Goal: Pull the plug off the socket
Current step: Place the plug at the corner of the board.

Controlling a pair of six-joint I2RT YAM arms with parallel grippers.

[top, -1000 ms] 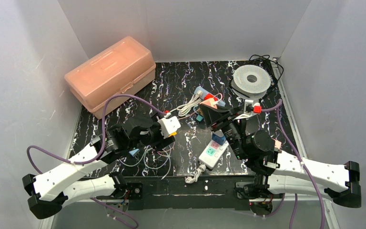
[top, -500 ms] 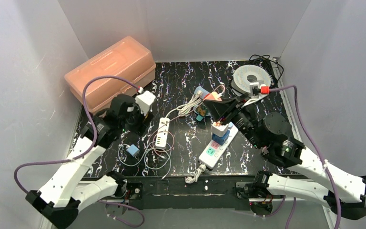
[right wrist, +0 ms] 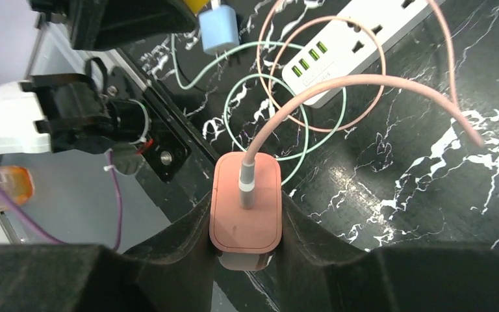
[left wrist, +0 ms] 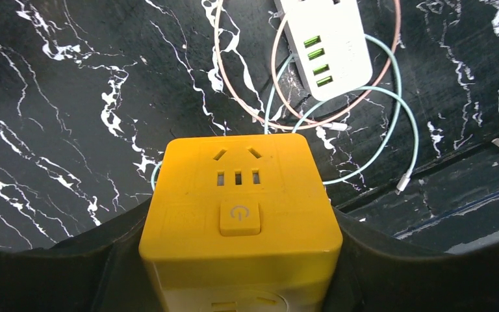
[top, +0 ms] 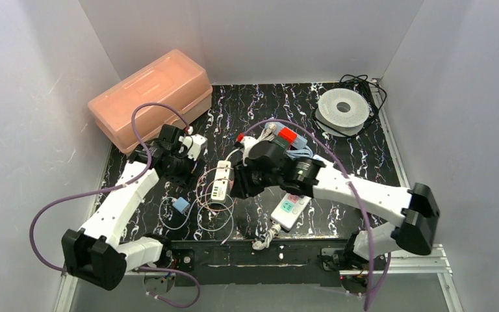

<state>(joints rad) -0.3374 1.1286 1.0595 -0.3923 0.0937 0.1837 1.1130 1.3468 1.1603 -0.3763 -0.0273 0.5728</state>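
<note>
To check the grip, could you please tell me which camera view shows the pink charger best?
The right wrist view: the pink charger sits centred, clamped between the right gripper's fingers, its pink cable plugged in. In the top external view the gripper hides it; the left wrist view doesn't show it.

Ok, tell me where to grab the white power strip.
Probably its two long sides, coming straight down from above: the white power strip lies flat and is narrow across. Stay off the green-port end, where thin cables cross it.
</note>
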